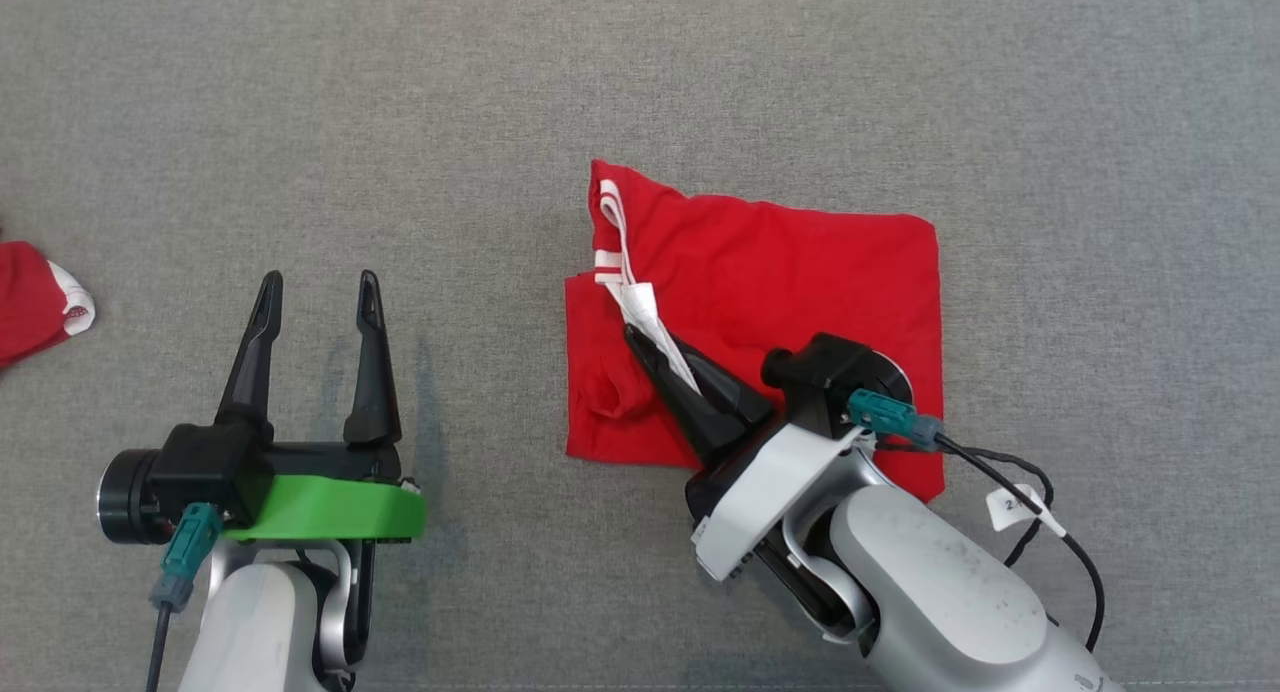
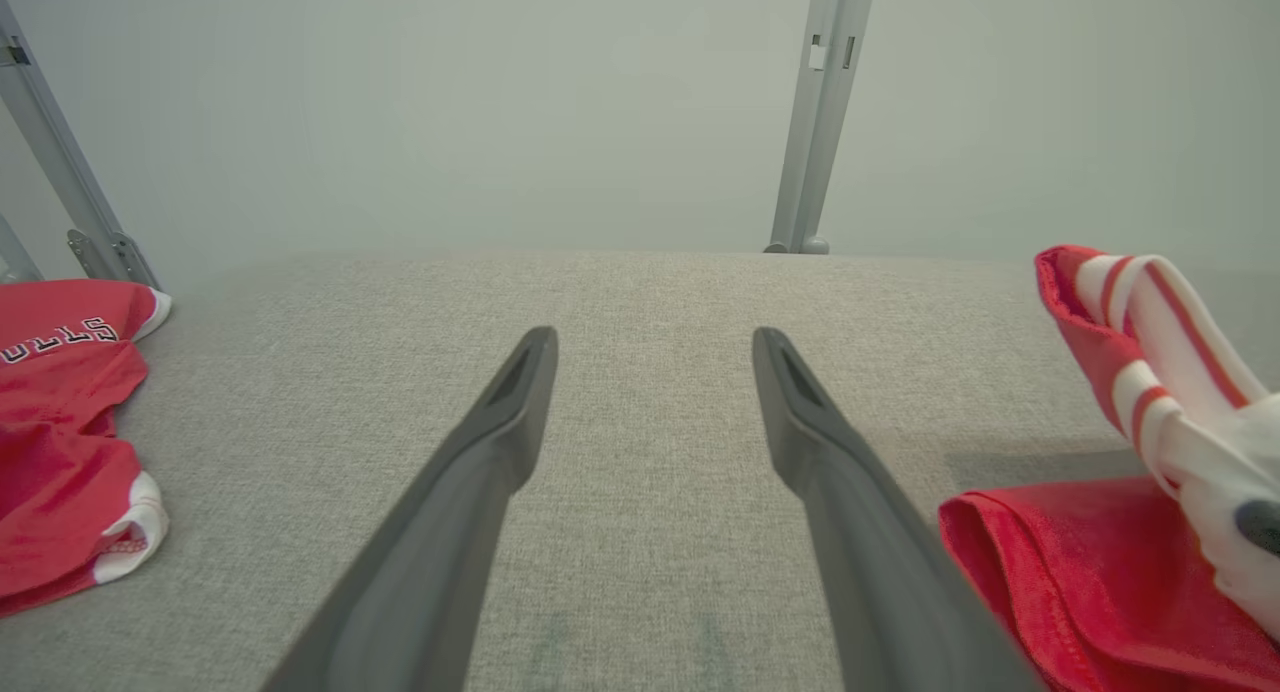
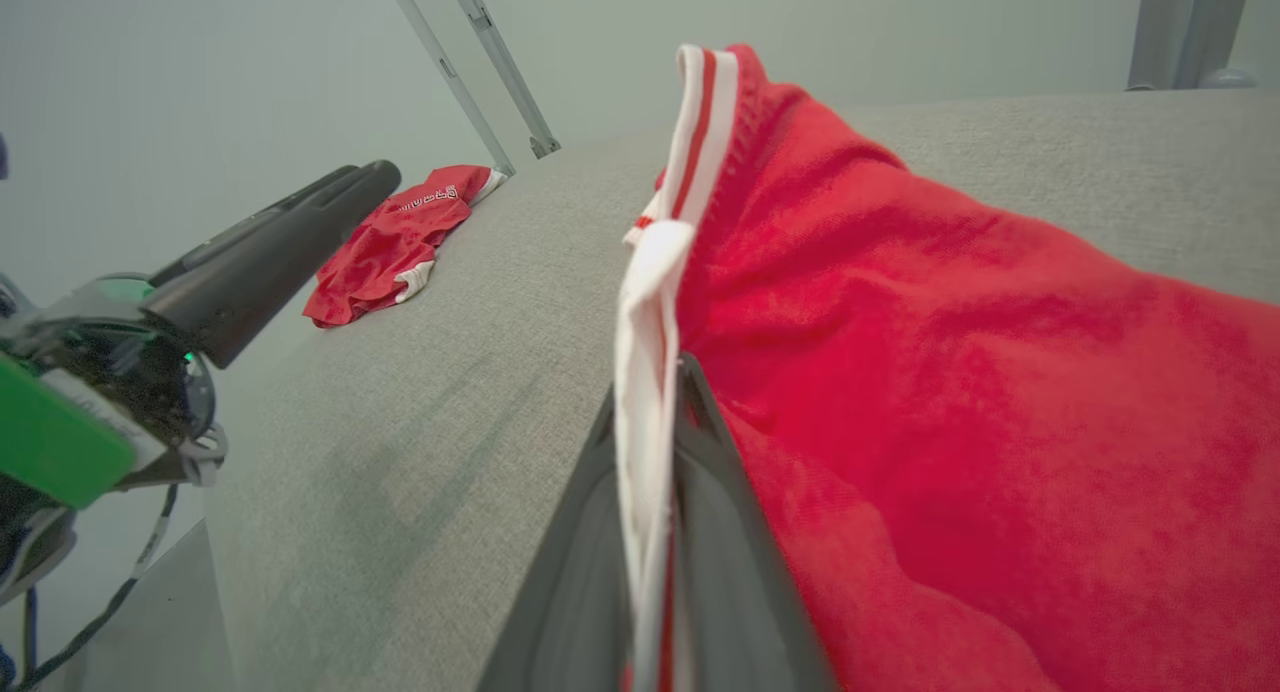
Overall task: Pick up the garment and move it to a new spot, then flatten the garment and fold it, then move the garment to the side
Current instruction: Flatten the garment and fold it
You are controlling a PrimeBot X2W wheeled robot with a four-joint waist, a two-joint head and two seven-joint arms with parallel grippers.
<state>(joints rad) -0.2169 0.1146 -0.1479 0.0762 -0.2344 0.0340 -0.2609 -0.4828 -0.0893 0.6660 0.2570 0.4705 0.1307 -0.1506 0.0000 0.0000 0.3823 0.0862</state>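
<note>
The garment [image 1: 780, 292] is a red top with white striped trim, lying partly folded on the grey fabric surface right of centre. My right gripper [image 1: 640, 344] is shut on its white trim edge and lifts that edge a little above the rest of the cloth. In the right wrist view the trim [image 3: 650, 372] runs between the closed fingers [image 3: 700, 532]. The garment [image 2: 1120, 532] also shows at the right of the left wrist view. My left gripper [image 1: 318, 280] stands open at the lower left, apart from the garment, with nothing between its fingers [image 2: 500, 442].
A second red garment [image 1: 35, 307] with white trim lies at the far left edge of the surface; it also shows in the left wrist view [image 2: 60, 442] and the right wrist view [image 3: 385, 242]. Metal frame posts [image 2: 815, 112] stand behind the surface's far edge.
</note>
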